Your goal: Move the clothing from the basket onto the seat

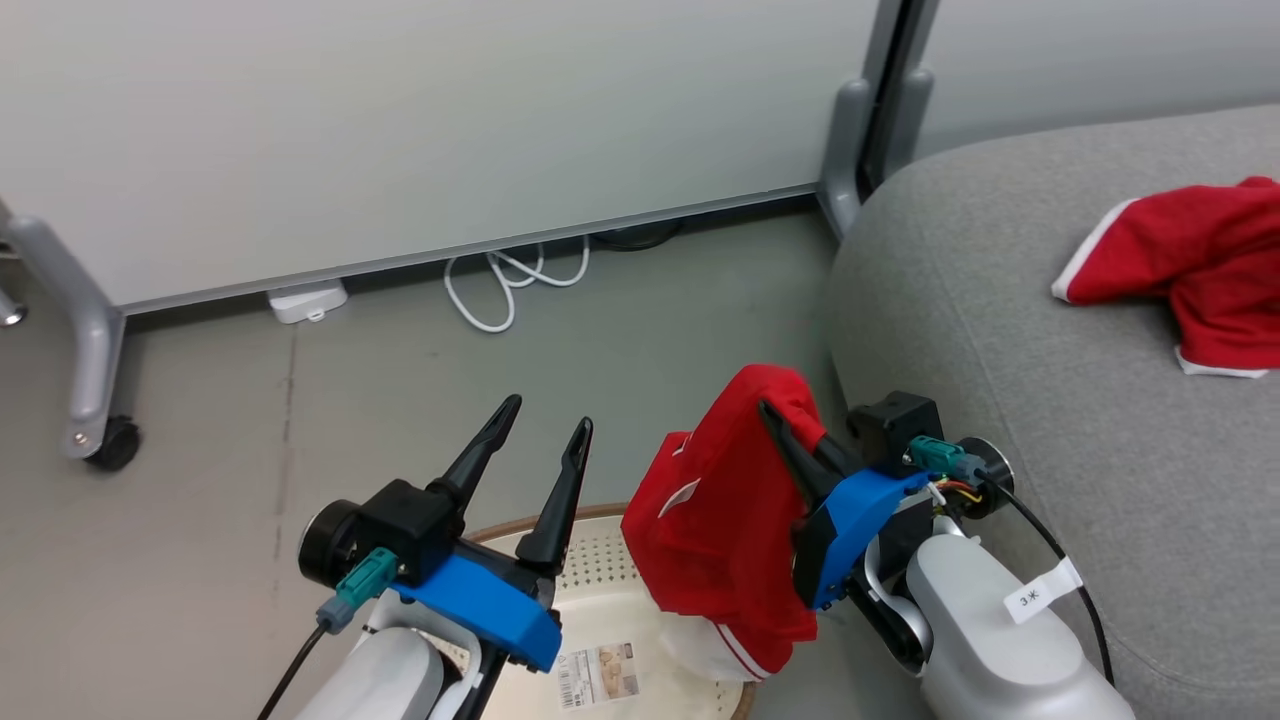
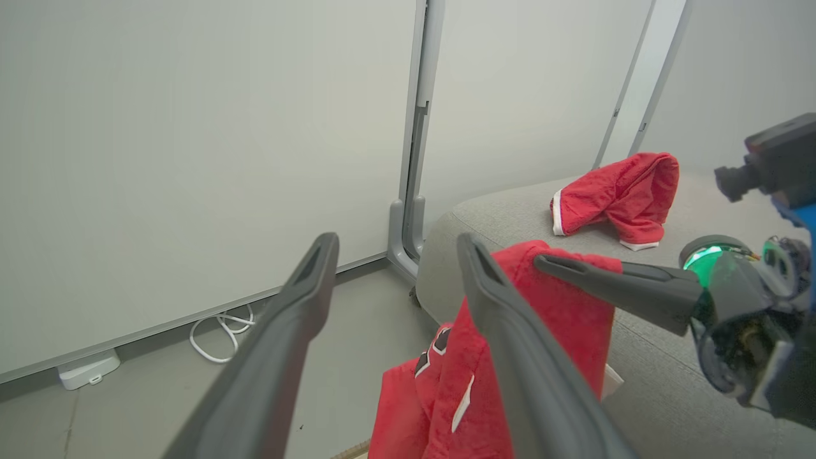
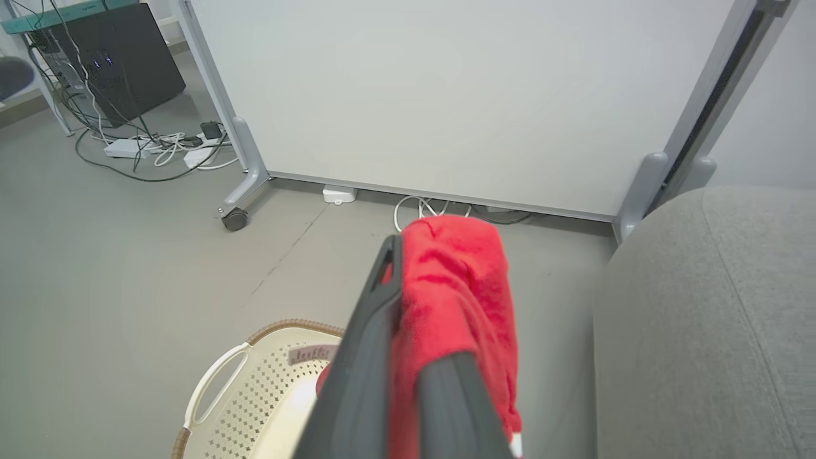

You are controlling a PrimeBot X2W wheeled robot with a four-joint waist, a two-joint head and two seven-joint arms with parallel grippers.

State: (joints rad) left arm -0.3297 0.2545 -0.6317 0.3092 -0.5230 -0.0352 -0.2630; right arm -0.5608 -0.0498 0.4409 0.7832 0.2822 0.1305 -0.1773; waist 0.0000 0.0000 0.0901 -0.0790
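Observation:
My right gripper (image 1: 775, 412) is shut on a red garment with white trim (image 1: 725, 520), which hangs from its fingers above the cream basket (image 1: 590, 570); the same garment (image 3: 456, 299) drapes over the fingertips in the right wrist view. A second red garment (image 1: 1195, 265) lies on the grey seat (image 1: 1000, 330) at the right. My left gripper (image 1: 548, 420) stands open and empty over the basket's left side, beside the hanging garment (image 2: 561, 331). The basket's bottom shows a label sticker (image 1: 600, 675).
A white partition panel (image 1: 400, 130) on castered grey legs (image 1: 85, 370) stands behind. A white cable loop (image 1: 505, 285) and a white adapter (image 1: 308, 300) lie on the floor at its foot. More cables and a dark cabinet (image 3: 121, 64) sit at the far left.

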